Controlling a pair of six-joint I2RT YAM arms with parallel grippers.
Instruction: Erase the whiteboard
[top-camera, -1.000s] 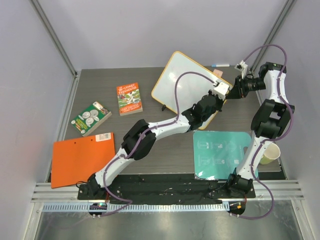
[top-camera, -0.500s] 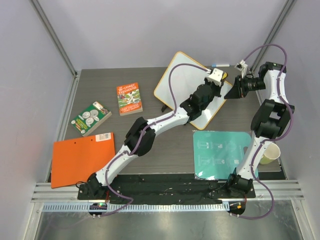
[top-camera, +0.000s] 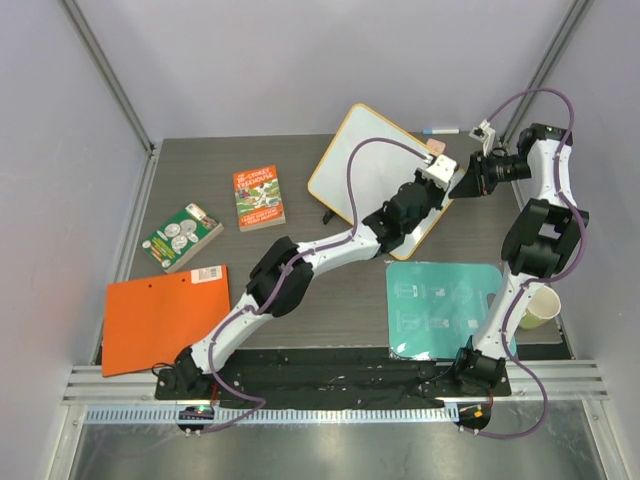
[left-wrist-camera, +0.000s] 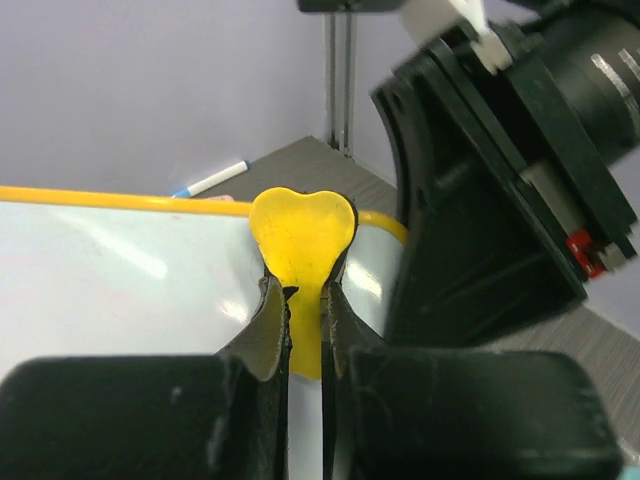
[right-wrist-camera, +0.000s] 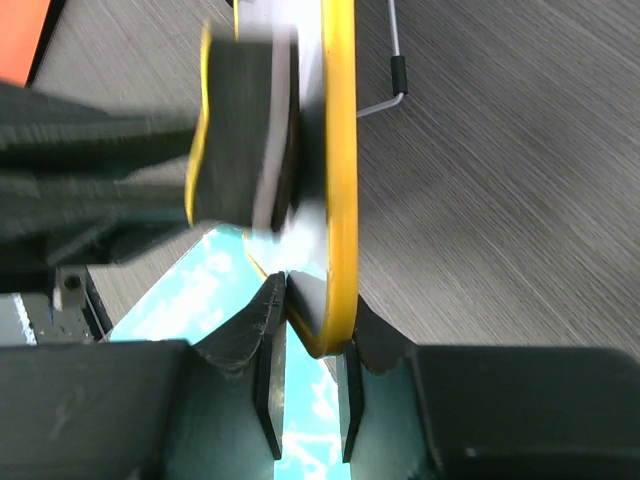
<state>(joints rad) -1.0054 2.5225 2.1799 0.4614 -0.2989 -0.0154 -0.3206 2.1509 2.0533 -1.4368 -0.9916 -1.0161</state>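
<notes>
Yellow-rimmed whiteboard (top-camera: 375, 130), long axis diagonal, far-left to near-right.

Top external: high behind arm bases, looking down over whole desk (top-camera: 200, 170). Wrist views: close-up along own jaws; all three share the whiteboard (top-camera: 375, 125) rim.
</notes>
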